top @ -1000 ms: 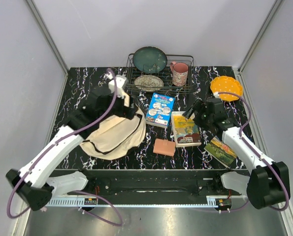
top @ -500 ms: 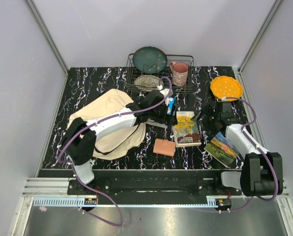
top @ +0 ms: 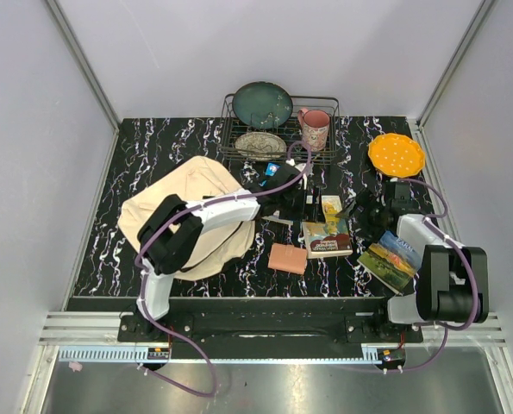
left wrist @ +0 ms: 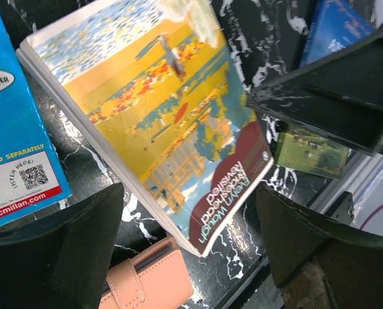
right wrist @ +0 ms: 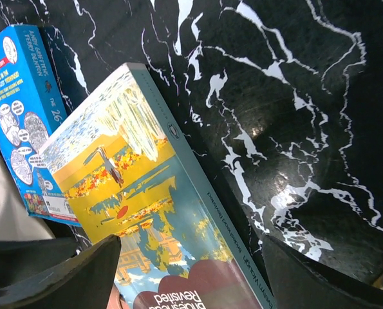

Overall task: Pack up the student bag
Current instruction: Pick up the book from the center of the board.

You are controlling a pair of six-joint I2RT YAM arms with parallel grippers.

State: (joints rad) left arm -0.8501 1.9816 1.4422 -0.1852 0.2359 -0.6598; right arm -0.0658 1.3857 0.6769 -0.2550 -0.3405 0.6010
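Student bag (top: 196, 177): lies flat on the left half of the tabletop (top: 148, 147), its near edge close to the tabletop's front edge. The left arm runs across it.

Left gripper (left wrist: 188, 193): jaws spread wide and holding nothing, poised over the yellow book (left wrist: 172, 122). The fingers stand either side of the book's lower corner; contact cannot be told. The blue book (left wrist: 11, 161) lies just beside one long edge of that book. The pink wallet (left wrist: 149, 283) lies near its corner.

Right gripper (right wrist: 191, 241): also wide and empty, above the same book's opposite long edge, with bare marble beyond it.

A third book (top: 388, 259) sits near the front right corner. The dish rack (top: 278, 129), holding plates and a mug, takes the back centre, and the orange plate (top: 396, 153) the back right.

Open room: the back left strip behind the bag, and the ground between the yellow book and the orange plate.
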